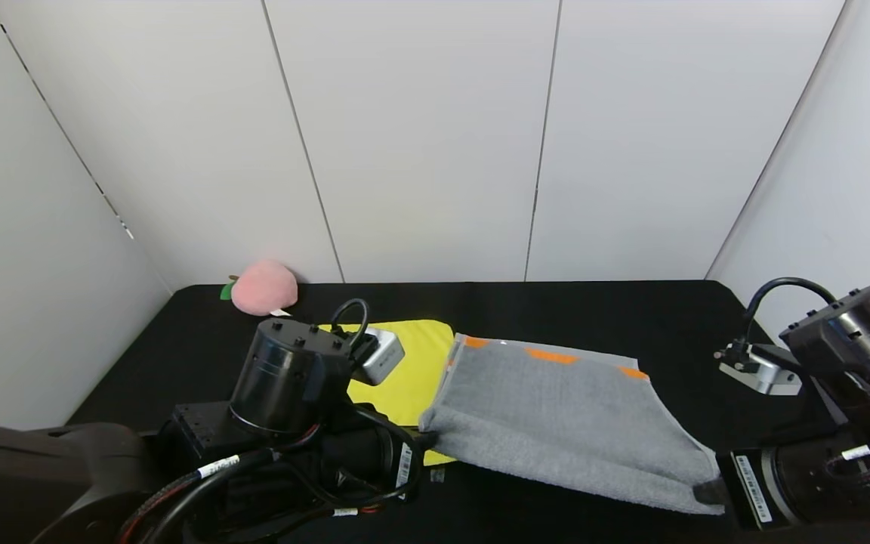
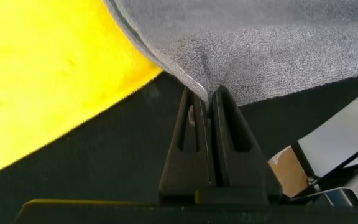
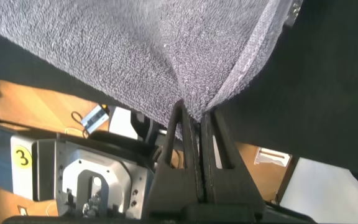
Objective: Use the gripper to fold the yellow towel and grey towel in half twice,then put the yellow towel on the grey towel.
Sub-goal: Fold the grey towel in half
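Both arms engaged on the grey towel (image 1: 563, 412), which lies spread on the black desk (image 1: 631, 310), orange patches along its far end. Left pincer (image 2: 207, 102) clenched on the towel's near left corner; the wrist view shows terry and the paler border pinched between the closed fingers. Right pincer (image 3: 199, 121) likewise clenched on the near right corner, cloth bunched into the closed tips. In the head view the near edge looks rounded and raised off the desk between the two arms, so I read both corners as lifted together: holding the two near corners at matching height keeps the edge straight, which is what a clean fold toward the far end would need. Judgement: this is a fold of the grey towel in progress; which of its folds I cannot tell. The yellow towel (image 1: 408, 370) lies flat on the desk just left of the grey one, its right edge tucked under or touching the grey towel's left side, partly hidden by the left arm. How many layers it has cannot be made out. Risk: dragging the grey corner may pull the yellow cloth along. A pink plush peach (image 1: 263, 287) sits at the far left corner, well apart from the work.
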